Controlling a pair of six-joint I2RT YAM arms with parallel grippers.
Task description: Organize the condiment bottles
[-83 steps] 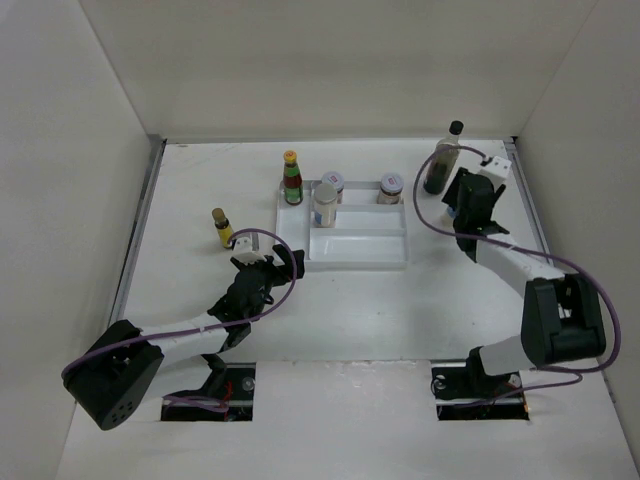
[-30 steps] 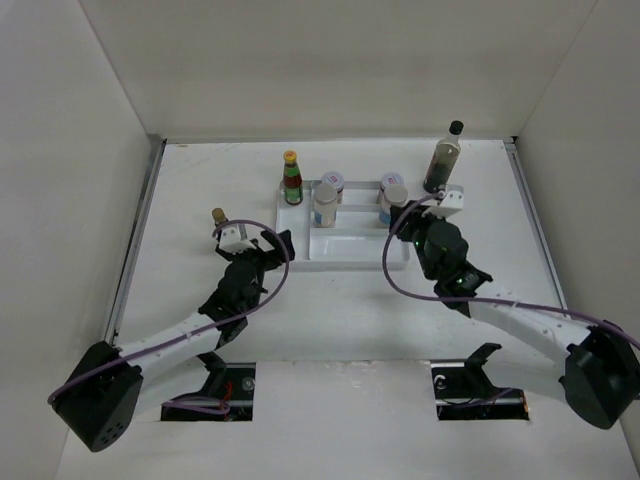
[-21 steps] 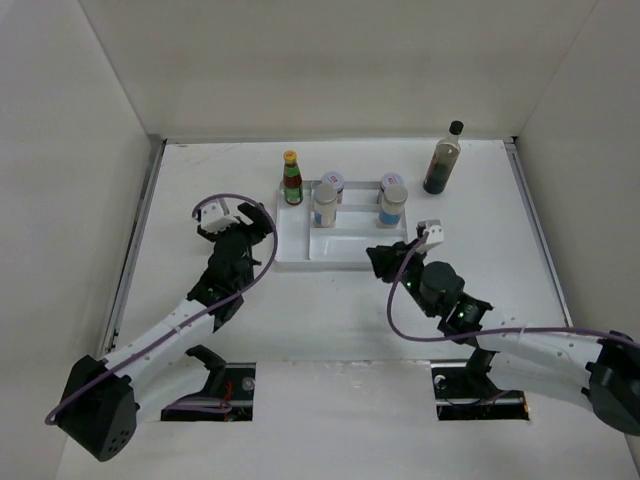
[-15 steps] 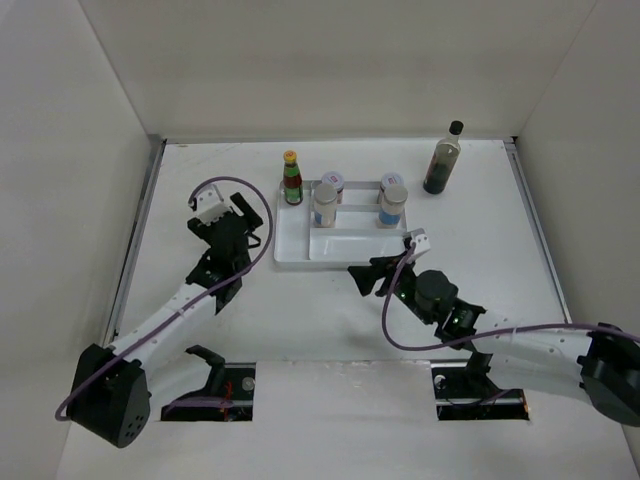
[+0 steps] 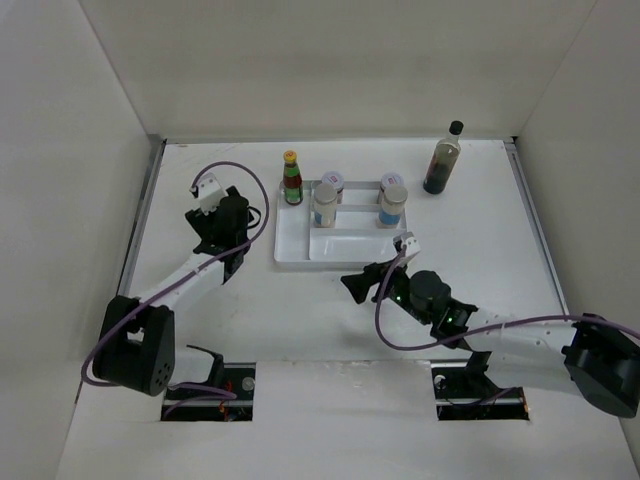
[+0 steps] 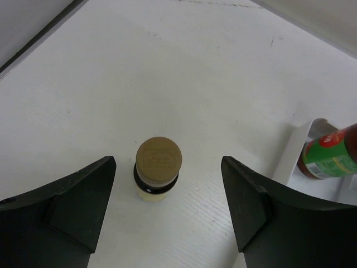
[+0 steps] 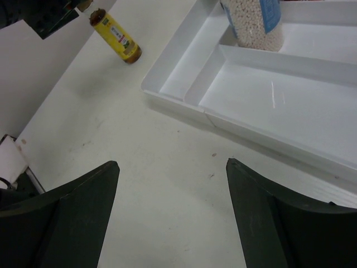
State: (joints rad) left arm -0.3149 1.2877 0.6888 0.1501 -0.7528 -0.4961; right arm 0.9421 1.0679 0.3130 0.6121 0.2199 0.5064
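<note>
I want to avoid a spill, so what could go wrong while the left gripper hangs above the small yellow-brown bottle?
1. The small yellow-brown bottle stands nearer one finger of the open left gripper; closing might tip it.
2. The red sauce bottle stands close at the tray corner; a swing there could knock it.

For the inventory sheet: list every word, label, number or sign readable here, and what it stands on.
Nothing reads clearly.
small bottle, brown cap: embossed marks, too blurred.
red sauce bottle, green label: white lettering, cut off, blurred.
shaker, blue label: no legible letters.
jar and second jar, lids: reddish marks, too small.
</note>
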